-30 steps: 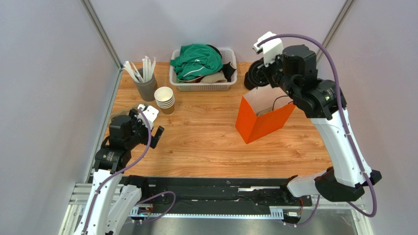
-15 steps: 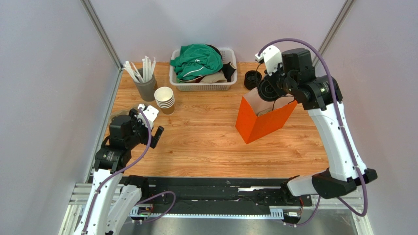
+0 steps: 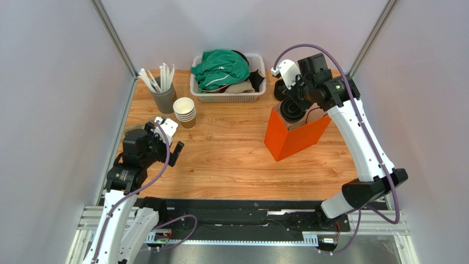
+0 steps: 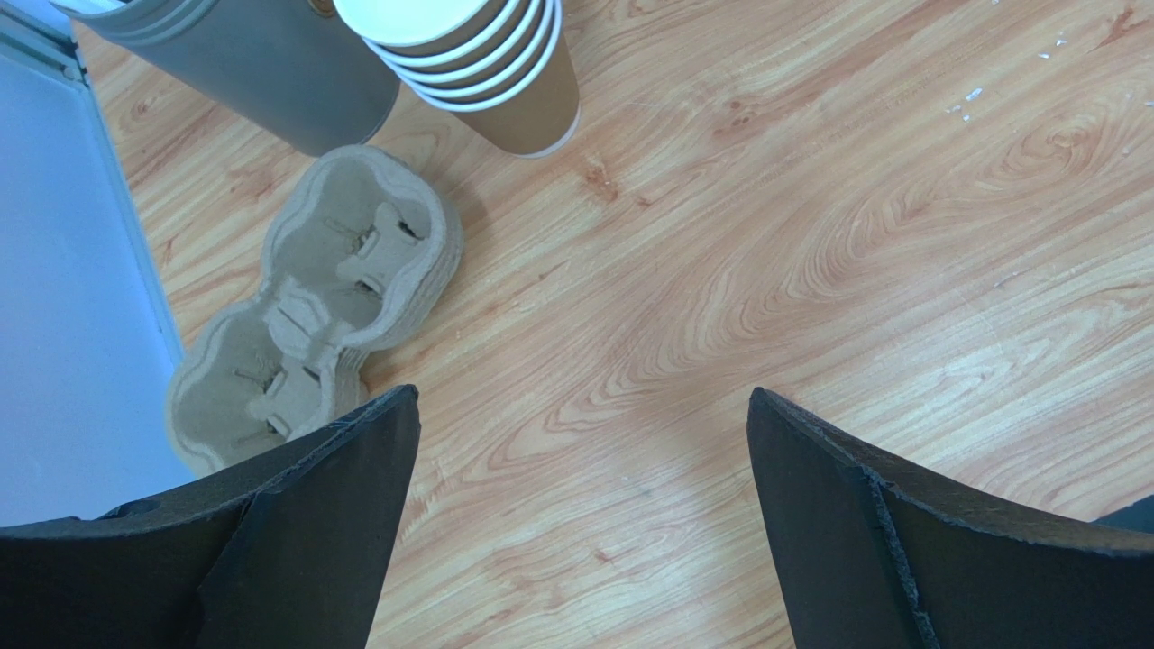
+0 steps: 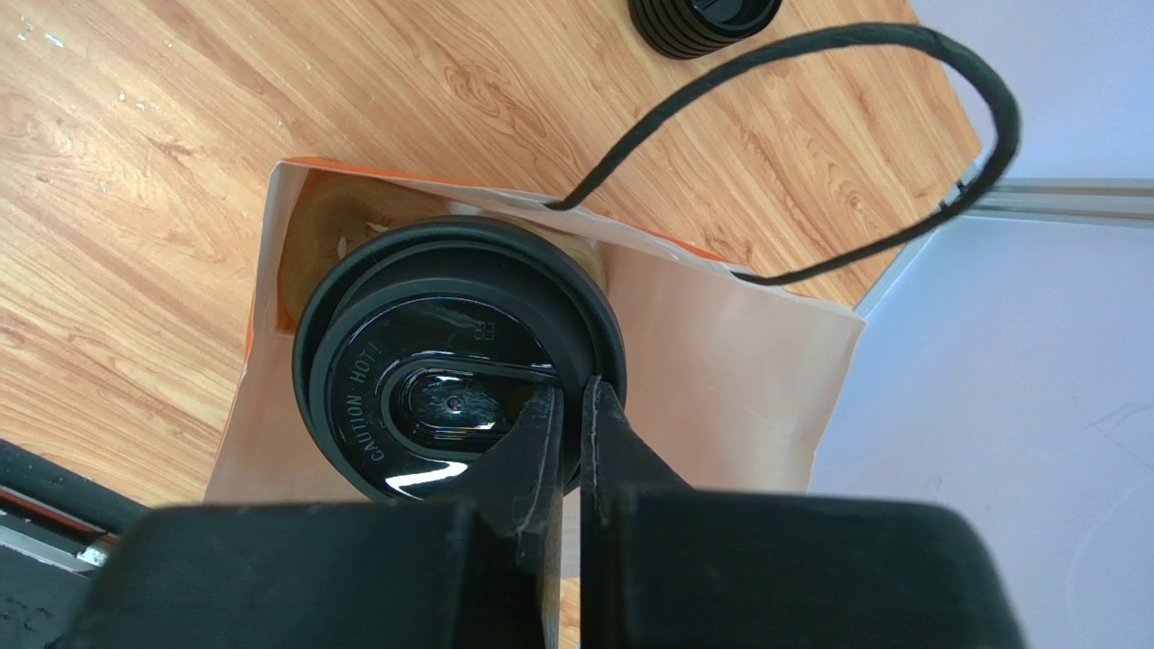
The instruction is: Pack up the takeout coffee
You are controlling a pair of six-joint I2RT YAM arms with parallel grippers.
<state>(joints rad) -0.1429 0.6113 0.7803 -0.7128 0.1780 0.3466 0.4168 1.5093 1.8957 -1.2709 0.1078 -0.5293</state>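
Note:
My right gripper is shut on the rim of the takeout coffee, a cup with a round black lid; the cup body is hidden under the lid. It hangs in the open mouth of the orange paper bag, whose pale inside surrounds it. In the top view the lid sits at the bag's top edge below my right gripper. My left gripper is open and empty over bare table, at the left.
A stack of lidless tan cups and a grey holder of stirrers stand at back left. A pulp cup carrier lies beside my left gripper. A white basket of cloth and a stack of black lids are at the back.
My right arm has brought the lidded cup forward and down from behind the bag into the bag's mouth. The left arm has not moved.

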